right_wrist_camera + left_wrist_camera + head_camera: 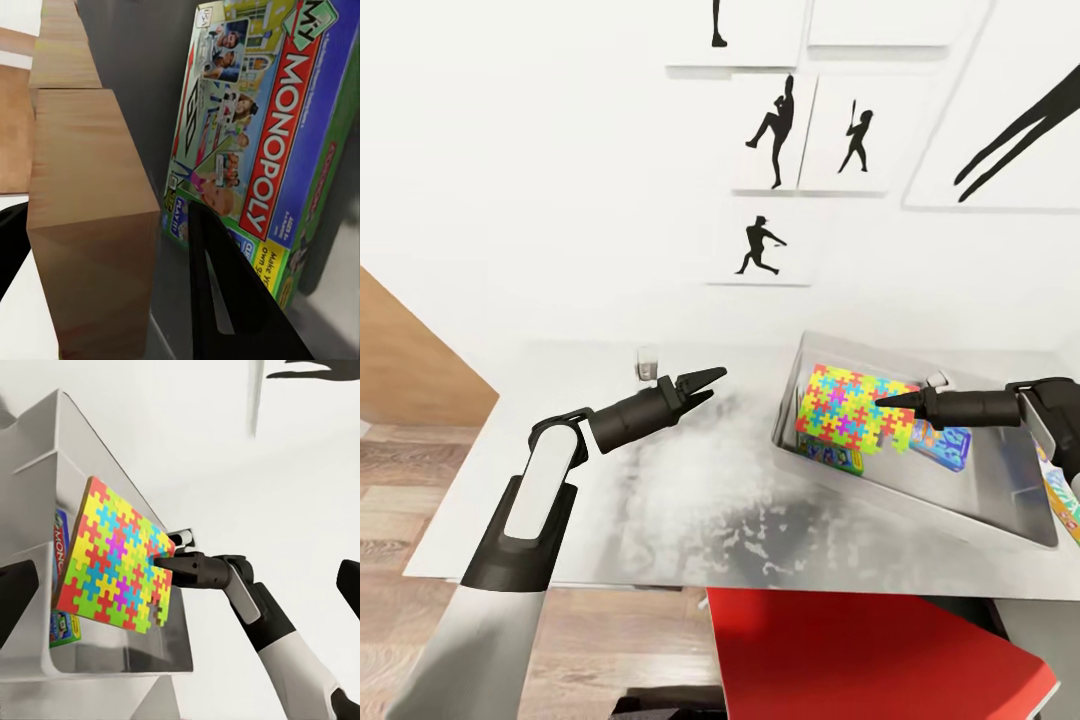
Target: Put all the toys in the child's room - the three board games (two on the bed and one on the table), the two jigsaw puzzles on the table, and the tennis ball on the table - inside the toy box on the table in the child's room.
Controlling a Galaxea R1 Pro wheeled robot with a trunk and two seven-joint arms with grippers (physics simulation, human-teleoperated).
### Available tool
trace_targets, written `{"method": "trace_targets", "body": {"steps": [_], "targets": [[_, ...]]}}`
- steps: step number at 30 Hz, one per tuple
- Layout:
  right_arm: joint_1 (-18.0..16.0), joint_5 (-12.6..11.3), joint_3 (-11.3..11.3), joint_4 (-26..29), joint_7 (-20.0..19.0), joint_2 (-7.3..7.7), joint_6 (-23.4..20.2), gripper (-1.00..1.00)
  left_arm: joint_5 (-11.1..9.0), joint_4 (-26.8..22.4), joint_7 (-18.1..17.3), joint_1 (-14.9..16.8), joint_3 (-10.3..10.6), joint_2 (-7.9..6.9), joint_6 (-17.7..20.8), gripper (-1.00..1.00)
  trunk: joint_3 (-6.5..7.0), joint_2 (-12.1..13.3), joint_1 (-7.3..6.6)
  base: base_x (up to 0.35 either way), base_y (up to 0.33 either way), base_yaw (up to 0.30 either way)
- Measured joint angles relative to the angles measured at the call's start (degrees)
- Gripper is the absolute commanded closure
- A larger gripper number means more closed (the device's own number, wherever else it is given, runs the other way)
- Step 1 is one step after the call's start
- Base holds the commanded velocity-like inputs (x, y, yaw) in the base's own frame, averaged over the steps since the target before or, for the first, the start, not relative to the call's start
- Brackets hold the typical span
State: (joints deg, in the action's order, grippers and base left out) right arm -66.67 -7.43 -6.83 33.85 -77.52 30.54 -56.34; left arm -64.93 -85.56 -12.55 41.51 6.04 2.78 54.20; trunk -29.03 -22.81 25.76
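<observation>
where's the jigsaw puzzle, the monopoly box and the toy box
jigsaw puzzle (pixel 850 408), head view, middle of its coloured face
Monopoly box (pixel 281 142), right wrist view, red title band on the lid
toy box (pixel 920 505), head view, near grey wall

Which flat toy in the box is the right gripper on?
The multicoloured jigsaw puzzle, tilted on edge with the right gripper at its edge. The Monopoly box lies behind it in the toy box.
</observation>
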Motion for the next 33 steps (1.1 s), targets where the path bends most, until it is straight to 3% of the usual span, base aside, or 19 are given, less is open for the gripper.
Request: {"method": "trace_targets", "body": {"steps": [33], "targets": [[-1.13, -0.02, 0.13, 0.0, 0.0, 0.58, 0.09, 1.0, 0.02, 0.03, 0.11, 0.01, 0.25, 0.69, 0.14, -1.0, -2.77, -0.01, 0.0, 0.0, 0.0, 0.0]]}}
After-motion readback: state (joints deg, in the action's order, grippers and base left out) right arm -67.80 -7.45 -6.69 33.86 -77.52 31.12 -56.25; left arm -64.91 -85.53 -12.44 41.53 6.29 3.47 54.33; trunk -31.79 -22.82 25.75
